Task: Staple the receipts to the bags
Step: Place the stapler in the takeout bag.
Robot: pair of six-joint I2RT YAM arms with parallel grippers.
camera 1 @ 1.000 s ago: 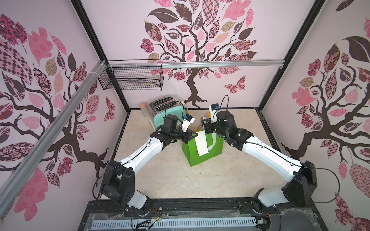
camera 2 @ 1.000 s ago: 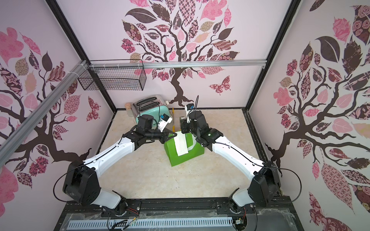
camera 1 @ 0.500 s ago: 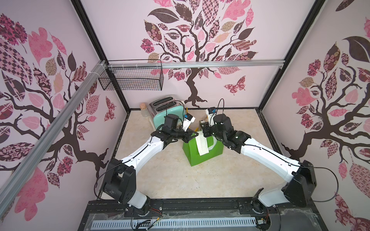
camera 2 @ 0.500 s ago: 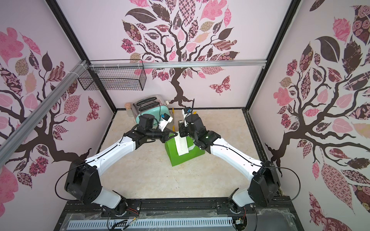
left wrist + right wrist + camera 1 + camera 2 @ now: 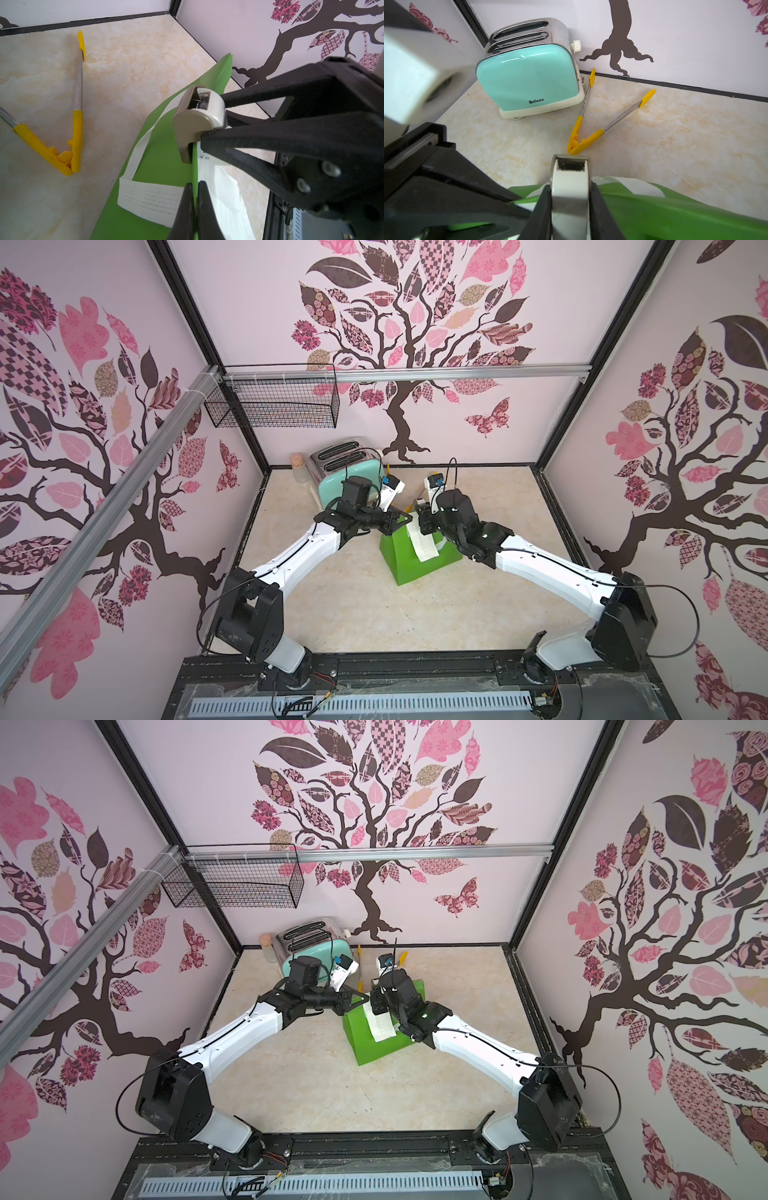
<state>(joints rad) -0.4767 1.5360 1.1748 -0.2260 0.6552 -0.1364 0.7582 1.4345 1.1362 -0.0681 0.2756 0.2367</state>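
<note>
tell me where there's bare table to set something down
Widest bare patch: the front of the table, between the bag and the rail. Also bare: the back right corner, beyond the tongs. Crowded: back left and centre, where toaster, tongs and bag bunch.

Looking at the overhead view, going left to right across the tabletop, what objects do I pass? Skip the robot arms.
small corked jar → mint toaster → green bag
</note>
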